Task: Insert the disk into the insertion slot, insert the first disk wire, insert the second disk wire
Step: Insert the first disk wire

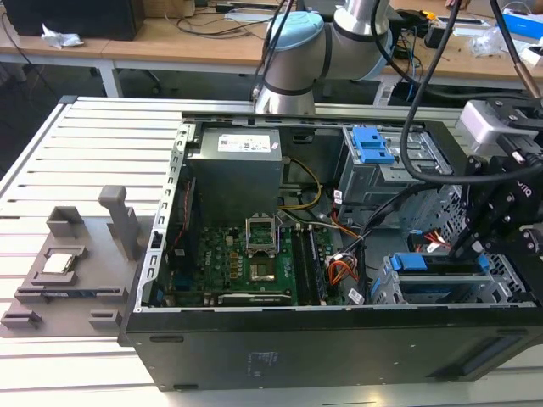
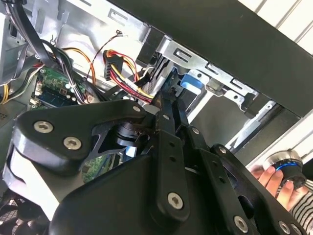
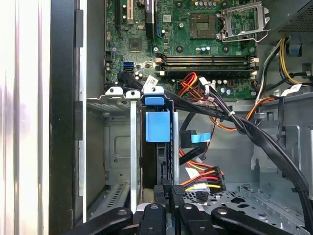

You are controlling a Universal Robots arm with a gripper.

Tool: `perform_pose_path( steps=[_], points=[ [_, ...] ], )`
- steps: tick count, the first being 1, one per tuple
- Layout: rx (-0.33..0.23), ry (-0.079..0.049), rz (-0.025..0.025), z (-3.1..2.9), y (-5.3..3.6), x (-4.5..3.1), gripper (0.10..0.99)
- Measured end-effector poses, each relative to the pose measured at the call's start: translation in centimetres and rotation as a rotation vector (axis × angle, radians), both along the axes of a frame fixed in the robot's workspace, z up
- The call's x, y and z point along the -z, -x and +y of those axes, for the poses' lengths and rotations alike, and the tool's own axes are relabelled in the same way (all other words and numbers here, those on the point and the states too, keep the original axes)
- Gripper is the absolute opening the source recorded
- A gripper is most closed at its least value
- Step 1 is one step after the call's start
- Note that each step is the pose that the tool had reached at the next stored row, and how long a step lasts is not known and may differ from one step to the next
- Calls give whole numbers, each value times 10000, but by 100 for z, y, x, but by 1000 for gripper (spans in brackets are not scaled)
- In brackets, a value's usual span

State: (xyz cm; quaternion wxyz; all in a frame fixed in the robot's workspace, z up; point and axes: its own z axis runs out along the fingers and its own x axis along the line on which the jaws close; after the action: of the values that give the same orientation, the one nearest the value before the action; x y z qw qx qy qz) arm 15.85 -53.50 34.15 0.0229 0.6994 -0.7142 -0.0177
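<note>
**At the drive cage: disk in slot**

Toward the exterior view's near right, the disk [image 1: 437, 265] lies in the insertion slot [image 1: 383, 287]. The pincer [image 1: 460, 252] stands at its end; it is nearly closed, most likely gripping the disk.

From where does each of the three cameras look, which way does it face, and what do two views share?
Exterior view: off the arm, raised, looks down into the open computer case; arm and gripper show.
First wrist view: on the arm, looks past the gripper at the disk in the insertion slot, motherboard beyond.
Second wrist view: close behind the gripper's linkage, faces the disk; a person's hand shows.
Shared: both wrist views see the disk's blue carrier.
</note>
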Motion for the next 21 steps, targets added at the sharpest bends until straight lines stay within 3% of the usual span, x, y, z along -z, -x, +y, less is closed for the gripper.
perform_pose_path(
  steps=[15,16,19,20,21],
  points=[
    [3,-20,1,0,6,111,180],
    [2,1,0,0,5,96,243],
    [0,81,0,11,5,-94,243],
    [0,151,0,27,5,-149,227],
    [0,229,0,41,5,-202,106]
  ],
)
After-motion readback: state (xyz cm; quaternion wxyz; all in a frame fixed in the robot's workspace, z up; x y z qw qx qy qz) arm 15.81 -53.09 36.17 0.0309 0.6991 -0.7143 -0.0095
